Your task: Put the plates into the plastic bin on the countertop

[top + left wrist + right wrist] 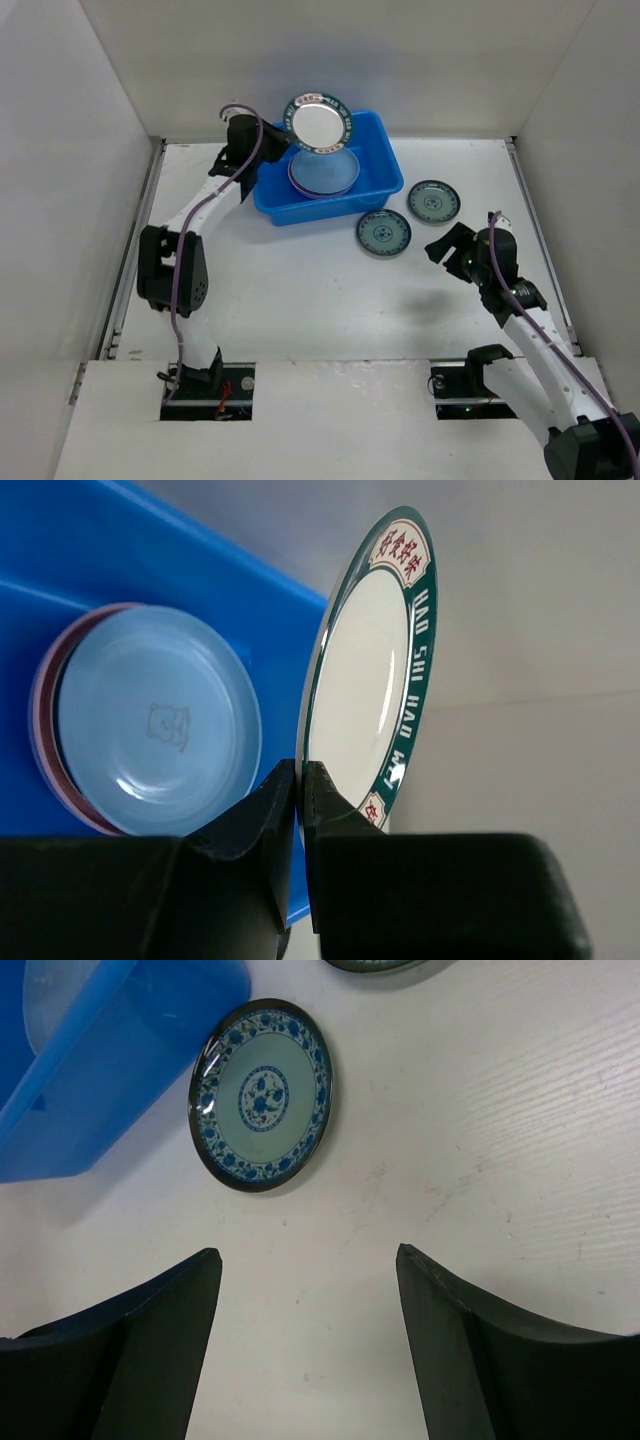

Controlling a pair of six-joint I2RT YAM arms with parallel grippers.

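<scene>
At upper centre, a green-rimmed white plate (318, 123) is clamped by the left gripper (301, 775) over the blue plastic bin (378, 150) (right gripper (308, 1255) spread apart, empty).

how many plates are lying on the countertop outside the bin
2. One small teal plate lies by the blue bin's near right corner; the other teal plate lies just right of it. None seems hidden.

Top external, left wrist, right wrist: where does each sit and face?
Top external: above and behind, looking down on the countertop; left arm, right arm show.
Left wrist: faces the plastic bin; shut left tool pinches a white plate.
Right wrist: looks down through open right tool at a teal plate.
Shared: both wrists see the plastic bin.
</scene>
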